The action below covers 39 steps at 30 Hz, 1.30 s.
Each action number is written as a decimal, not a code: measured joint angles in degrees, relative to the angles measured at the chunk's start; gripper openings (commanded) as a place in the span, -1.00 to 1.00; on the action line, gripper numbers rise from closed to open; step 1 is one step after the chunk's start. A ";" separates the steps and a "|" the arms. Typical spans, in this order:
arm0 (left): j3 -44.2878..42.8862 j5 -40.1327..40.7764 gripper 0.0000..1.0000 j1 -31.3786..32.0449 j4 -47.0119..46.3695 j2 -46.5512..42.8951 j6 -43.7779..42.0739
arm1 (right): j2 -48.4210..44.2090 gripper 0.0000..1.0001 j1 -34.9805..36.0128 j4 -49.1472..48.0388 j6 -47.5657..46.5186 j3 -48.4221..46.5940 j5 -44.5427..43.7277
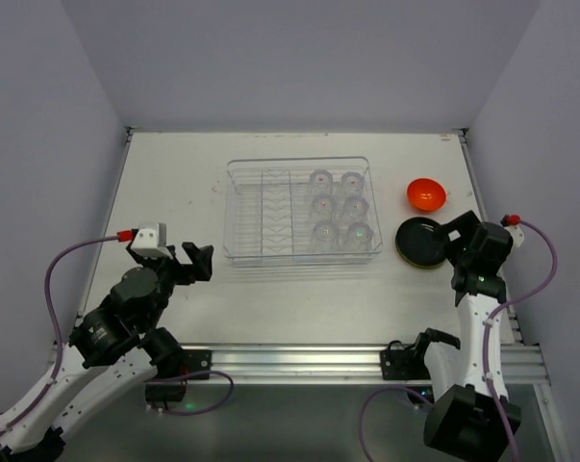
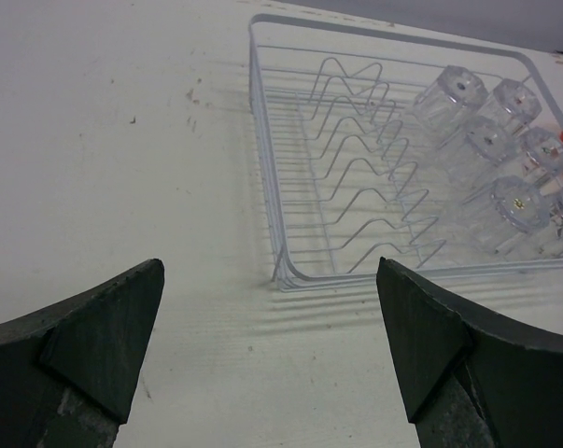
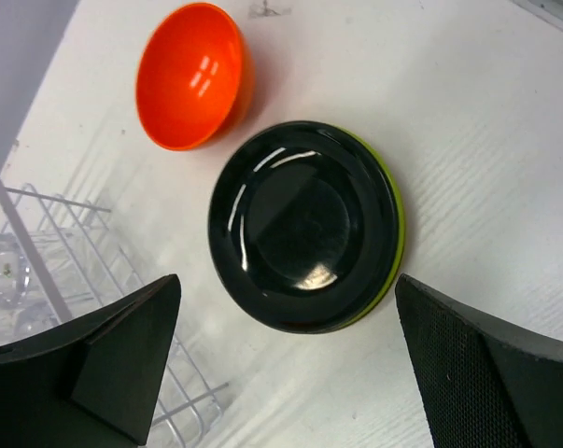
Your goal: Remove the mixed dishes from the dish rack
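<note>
The table carries the dish rack at centre, long axis left to right. Its ribbed plate slots, in the left half, hold nothing. The six clear cups stand in the right half, in two rows running near to far.

To the right of the rack, off it, the lime-green plate lies black face up on the table. The orange bowl sits just beyond its far edge. The amber plate cannot be made out.

The right gripper hangs over the plate, jaws wide, grasping nothing. The left gripper is likewise spread and empty, near the rack's near-left corner.

Judgement: the cups are left to unload. They lie left of the right gripper, which is the nearer. Open table lies left of the rack; the right side is crowded.
</note>
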State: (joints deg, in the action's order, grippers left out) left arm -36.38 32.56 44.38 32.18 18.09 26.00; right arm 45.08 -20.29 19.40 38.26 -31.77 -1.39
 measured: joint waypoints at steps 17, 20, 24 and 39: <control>-2.58 13.16 1.00 -10.69 8.57 17.55 13.11 | 12.70 0.98 0.04 -2.05 -1.46 -6.54 6.08; -5.18 14.58 1.00 -10.99 11.50 22.40 16.57 | 12.55 0.98 0.04 -2.84 -1.33 -6.54 6.08; -8.98 11.80 1.00 -10.99 13.77 27.06 16.57 | 13.35 0.98 0.04 -4.35 -0.74 -7.67 6.08; -8.24 6.08 1.00 -10.99 11.21 20.04 9.55 | 45.83 0.82 0.02 -4.15 0.87 -32.13 3.61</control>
State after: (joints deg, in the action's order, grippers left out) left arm -44.62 38.63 33.39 43.40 38.13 35.55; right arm 90.91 -20.27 15.25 39.13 -63.90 2.22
